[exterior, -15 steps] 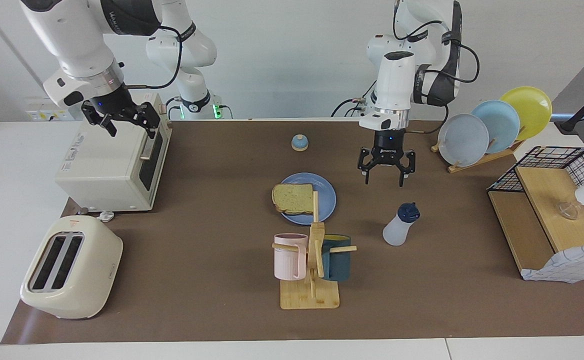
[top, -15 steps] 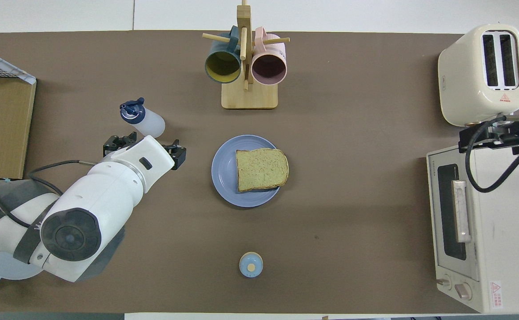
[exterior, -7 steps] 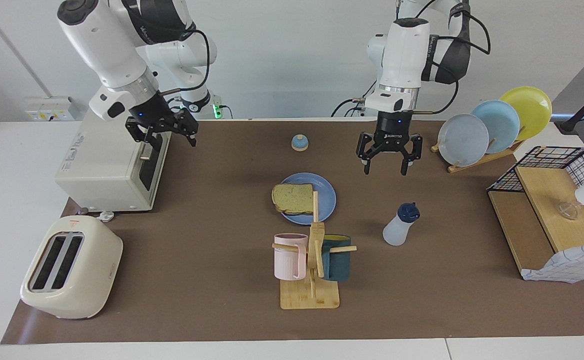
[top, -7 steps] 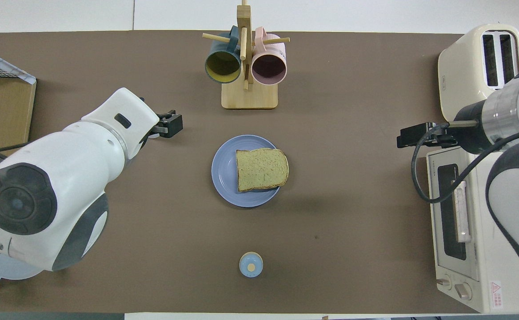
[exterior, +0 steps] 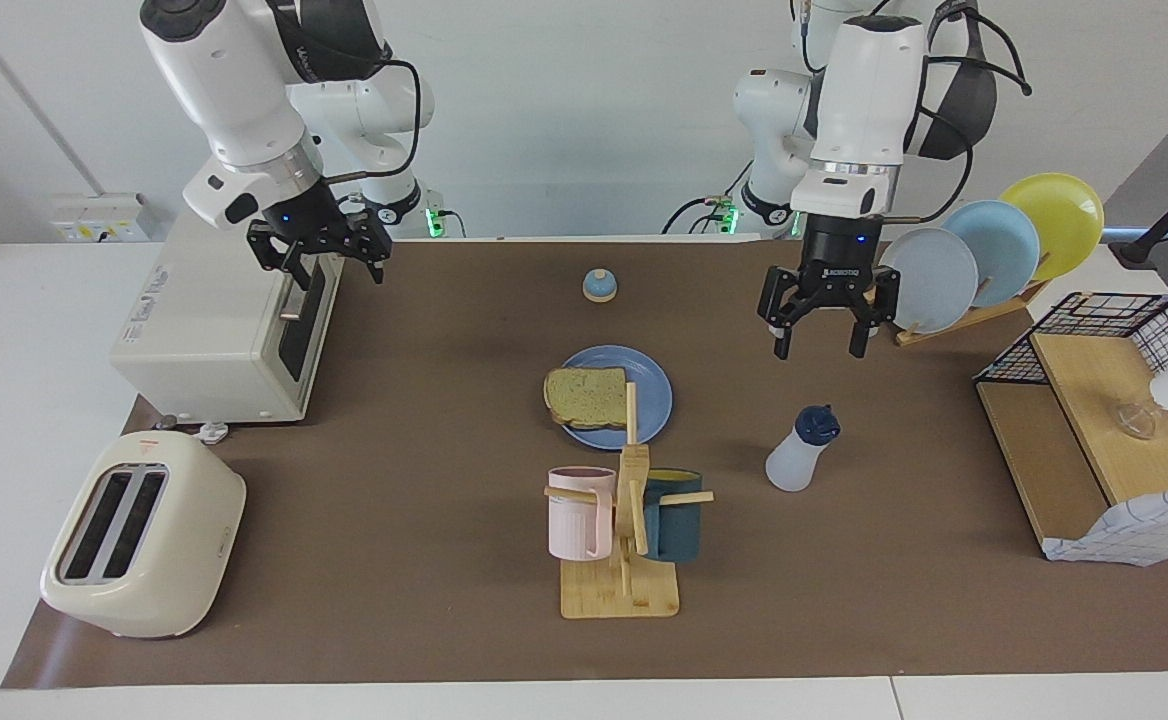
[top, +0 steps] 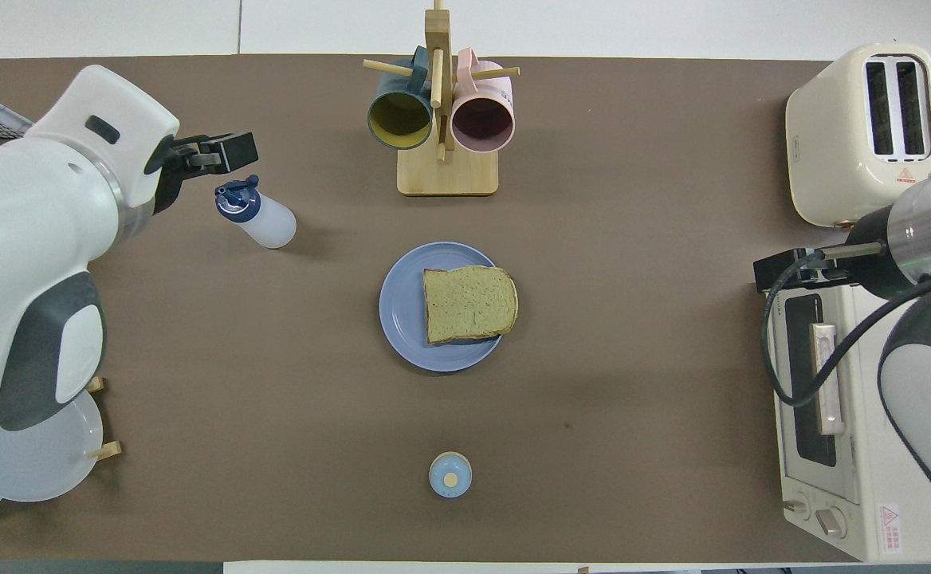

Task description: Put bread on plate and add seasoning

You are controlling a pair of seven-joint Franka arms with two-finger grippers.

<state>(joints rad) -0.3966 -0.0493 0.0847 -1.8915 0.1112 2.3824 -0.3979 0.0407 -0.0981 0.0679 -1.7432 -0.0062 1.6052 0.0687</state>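
Bread point(exterior: 585, 396) on blue plate point(exterior: 651, 385), brown mat point(exterior: 424, 420), white wall; both tools wide open, empty.

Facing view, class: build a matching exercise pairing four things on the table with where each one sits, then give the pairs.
Things:
1. bread
2. seasoning bottle
3. pink mug
4. bell

Places:
A. hanging on the wooden mug rack
B. standing on the table under the left gripper
C. nearer the robots than the plate
D. lying on the blue plate

Pairs: 1-D, 2-B, 3-A, 4-C
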